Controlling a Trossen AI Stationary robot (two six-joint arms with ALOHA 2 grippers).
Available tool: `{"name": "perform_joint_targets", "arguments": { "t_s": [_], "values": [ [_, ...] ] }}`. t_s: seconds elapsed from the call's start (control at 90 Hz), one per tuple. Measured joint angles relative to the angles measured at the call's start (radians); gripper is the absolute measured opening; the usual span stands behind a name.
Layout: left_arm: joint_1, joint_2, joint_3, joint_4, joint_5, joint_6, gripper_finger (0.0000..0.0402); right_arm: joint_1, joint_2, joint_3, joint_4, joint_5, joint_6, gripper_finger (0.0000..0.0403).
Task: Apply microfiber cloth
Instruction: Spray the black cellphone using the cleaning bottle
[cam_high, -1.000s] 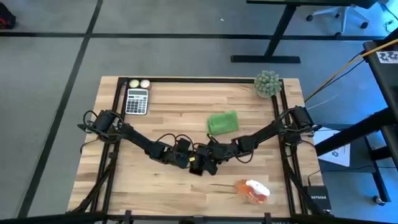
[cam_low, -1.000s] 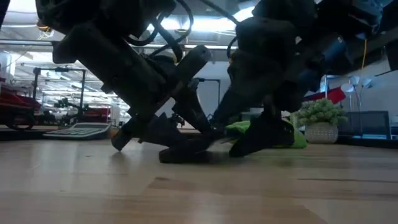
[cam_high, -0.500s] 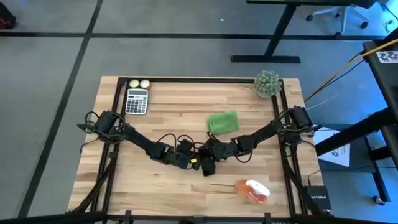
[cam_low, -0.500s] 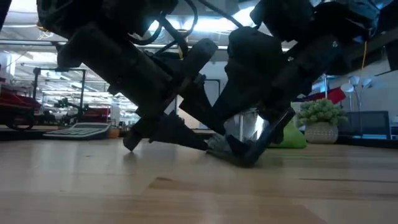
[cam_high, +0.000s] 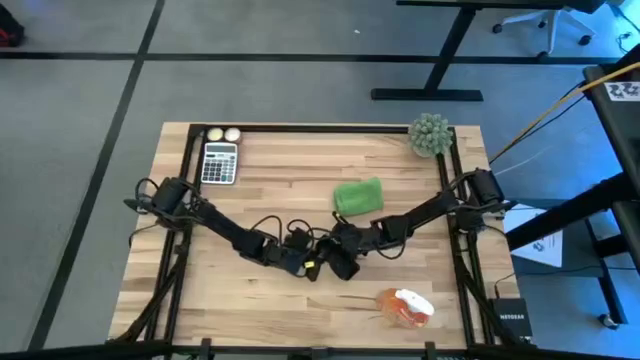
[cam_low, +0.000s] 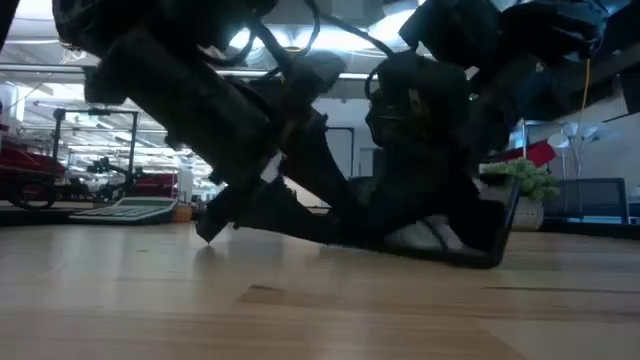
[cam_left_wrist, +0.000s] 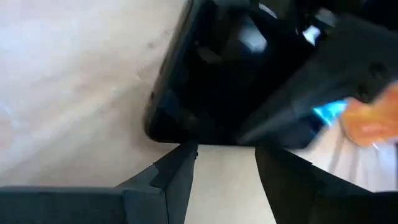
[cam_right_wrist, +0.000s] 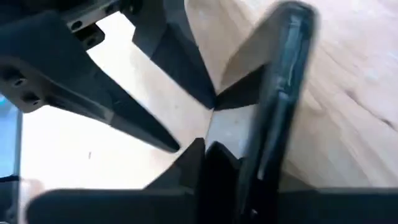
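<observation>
The bright green microfiber cloth (cam_high: 358, 196) lies bunched on the wood table, right of centre, and no gripper touches it. Both arms meet nearer the front, at a black phone (cam_high: 345, 266). My right gripper (cam_right_wrist: 217, 165) is shut on the phone (cam_right_wrist: 280, 93), which is seen edge-on in the right wrist view. My left gripper (cam_left_wrist: 224, 158) stands open just short of the phone's dark end (cam_left_wrist: 205, 93). Whether a fingertip touches that end I cannot tell. In the low view the phone (cam_low: 440, 240) slants low over the table. My right gripper pinches the phone near one edge (cam_right_wrist: 258, 168) between its two fingers. The phone stands tilted, its lower edge (cam_low: 420, 255) down at the table and the rest raised. The gripper body hides the exact place of contact.
A calculator (cam_high: 220, 162) and two pale balls (cam_high: 224, 134) sit at the far left. A spiky ball plant (cam_high: 430, 134) stands at the far right corner. An orange and white object (cam_high: 405, 308) lies near the front right. Black frame rails run along the table's sides.
My right gripper has shut on the phone. The phone lay flat a second ago, then tipped up steeply on one edge, and now slants lower. It has shifted a little toward the table's right.
</observation>
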Motion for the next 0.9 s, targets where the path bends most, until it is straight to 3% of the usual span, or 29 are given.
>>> {"name": "perform_joint_targets", "arguments": {
  "t_s": [0.356, 0.6, 0.9],
  "values": [
    [-0.086, -0.28, 0.002, -0.312, -0.126, 0.025, 0.0156, -0.005, -0.074, -0.005, -0.008, 0.029, -0.209, 0.0014],
    [-0.162, -0.478, 0.002, -0.461, -0.16, -0.001, 0.0156, 0.029, -0.234, -0.008, -0.037, 0.114, -0.657, 0.0013],
    [-0.192, -0.626, 0.002, -0.502, -0.237, -0.044, 0.0156, 0.029, -0.426, -0.007, -0.018, 0.134, -1.399, 0.0013]
  ]
}}
